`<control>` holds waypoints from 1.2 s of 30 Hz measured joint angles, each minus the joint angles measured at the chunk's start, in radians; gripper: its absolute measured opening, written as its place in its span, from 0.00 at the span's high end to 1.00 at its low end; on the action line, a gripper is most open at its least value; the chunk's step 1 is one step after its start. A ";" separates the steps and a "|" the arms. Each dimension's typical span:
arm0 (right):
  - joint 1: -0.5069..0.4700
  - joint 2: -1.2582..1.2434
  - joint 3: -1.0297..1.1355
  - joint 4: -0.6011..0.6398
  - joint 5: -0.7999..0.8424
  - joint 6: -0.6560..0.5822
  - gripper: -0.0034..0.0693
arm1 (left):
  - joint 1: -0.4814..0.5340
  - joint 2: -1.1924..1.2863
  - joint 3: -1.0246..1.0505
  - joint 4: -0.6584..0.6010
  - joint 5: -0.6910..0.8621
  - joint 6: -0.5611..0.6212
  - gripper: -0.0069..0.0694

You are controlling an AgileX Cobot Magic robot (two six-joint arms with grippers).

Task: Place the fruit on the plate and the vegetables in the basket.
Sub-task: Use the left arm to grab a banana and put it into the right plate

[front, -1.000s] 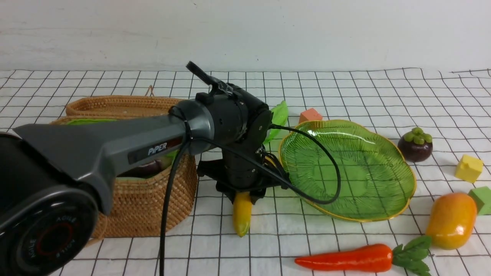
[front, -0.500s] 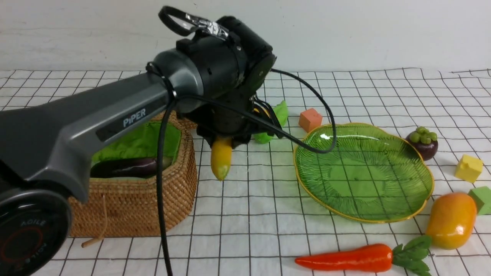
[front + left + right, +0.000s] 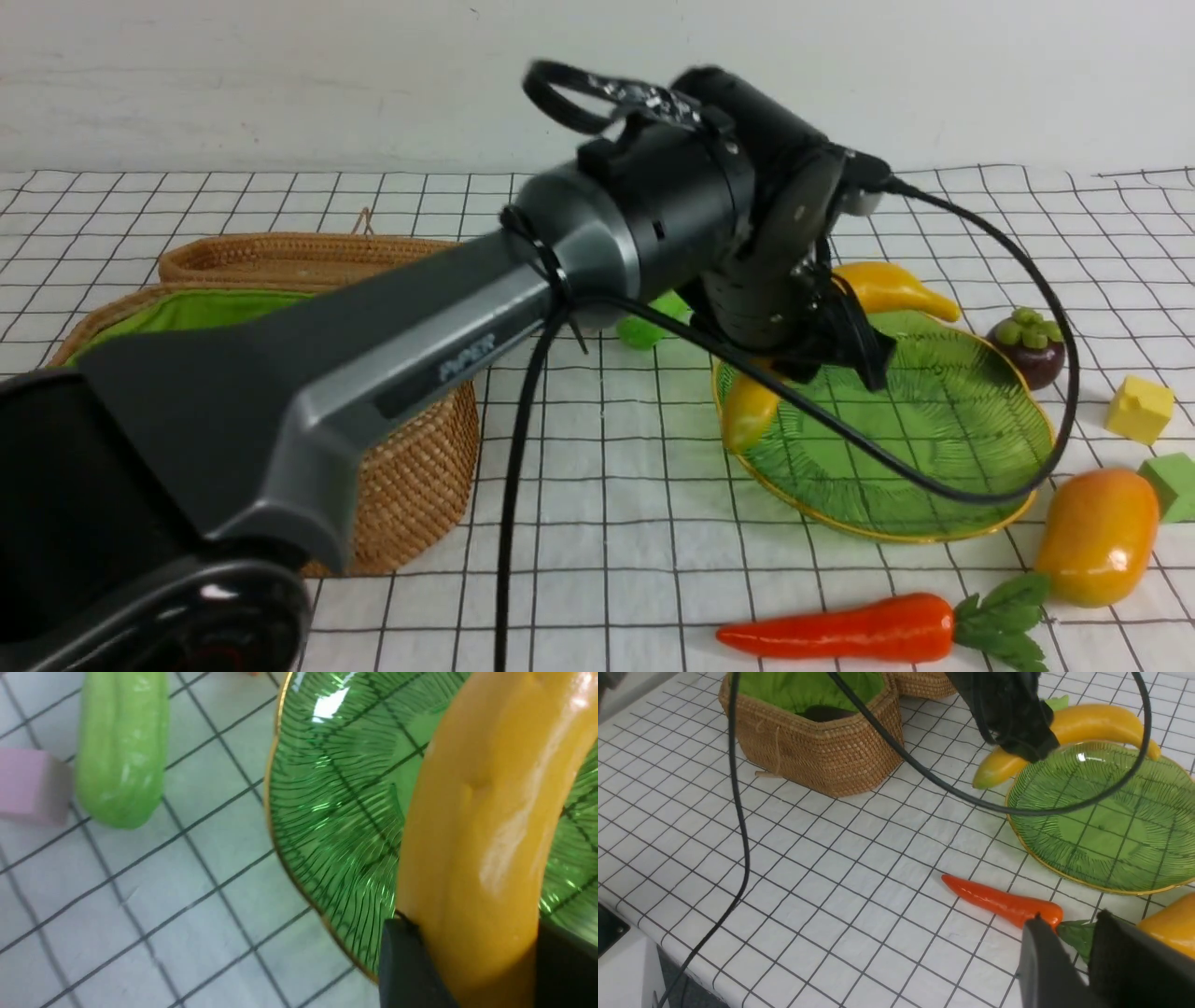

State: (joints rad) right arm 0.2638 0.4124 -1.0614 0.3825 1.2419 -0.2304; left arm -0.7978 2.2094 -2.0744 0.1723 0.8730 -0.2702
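My left gripper (image 3: pixel 812 350) is shut on the yellow banana (image 3: pixel 887 285) and holds it across the near-left rim of the green plate (image 3: pixel 934 439). In the left wrist view the fingers (image 3: pixel 406 961) clamp the banana (image 3: pixel 486 835) above the plate (image 3: pixel 336 793). My right gripper (image 3: pixel 1069 938) is partly open and empty, low over the carrot's leaves. The carrot (image 3: pixel 840 630) and mango (image 3: pixel 1097 537) lie in front of the plate. The mangosteen (image 3: pixel 1027 341) sits behind its right side. The gourd (image 3: pixel 121 746) lies left of the plate. The basket (image 3: pixel 420 467) holds the eggplant (image 3: pixel 826 713). The radish is hidden.
A shallow woven lid (image 3: pixel 280 257) lies behind the basket. A yellow cube (image 3: pixel 1141 409) and a green cube (image 3: pixel 1174 485) sit at the right edge. A pink cube (image 3: pixel 28 786) lies beside the gourd. The left arm's cable (image 3: pixel 738 812) hangs over the cloth.
My left gripper lifted the banana off the cloth beside the basket and carried it right. It now holds the banana over the plate's rim.
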 joint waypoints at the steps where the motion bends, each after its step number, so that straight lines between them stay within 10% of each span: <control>1: 0.000 0.000 0.000 0.001 0.000 0.000 0.70 | 0.000 0.018 0.000 -0.002 -0.035 0.016 0.52; 11: 0.000 0.000 0.000 0.011 0.005 0.000 0.70 | -0.042 0.105 0.000 -0.022 -0.211 0.371 0.52; 36: 0.000 0.000 0.000 0.030 0.021 0.000 0.70 | -0.021 0.146 0.000 0.104 -0.081 0.270 0.38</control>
State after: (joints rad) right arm 0.2638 0.4124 -1.0614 0.4121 1.2627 -0.2304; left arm -0.8188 2.3555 -2.0744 0.2765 0.7919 0.0000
